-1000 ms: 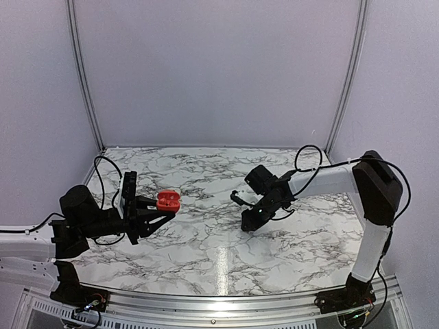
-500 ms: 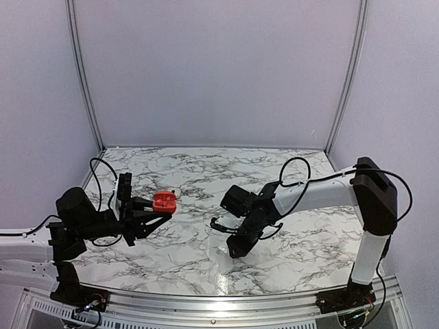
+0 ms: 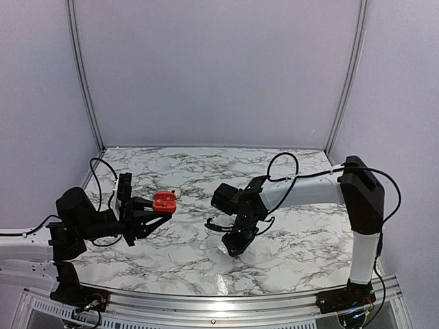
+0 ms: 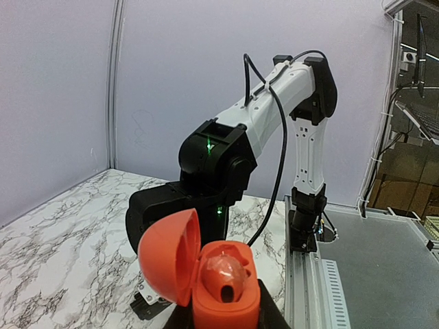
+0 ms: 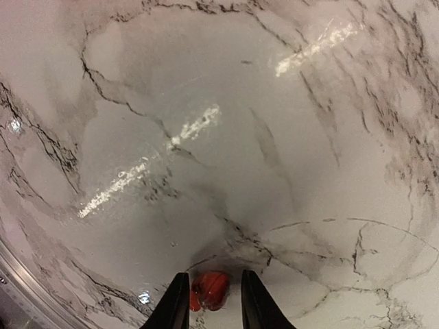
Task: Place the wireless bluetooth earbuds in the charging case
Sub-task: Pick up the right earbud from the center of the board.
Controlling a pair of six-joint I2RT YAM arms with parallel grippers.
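Right wrist view: one red earbud loose on the marble worktop.
It lies between the fingers of the right end effector, which are slightly parted and cut off by the frame edge; that arm reaches to mid-worktop, wrist bent down. A second earbud sits in the open charging case, clamped by the left end effector and held level above the worktop, its fingers mostly hidden.

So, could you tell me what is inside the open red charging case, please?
One red earbud sits in the charging case; its raised lid leaves the second, empty pocket in view.
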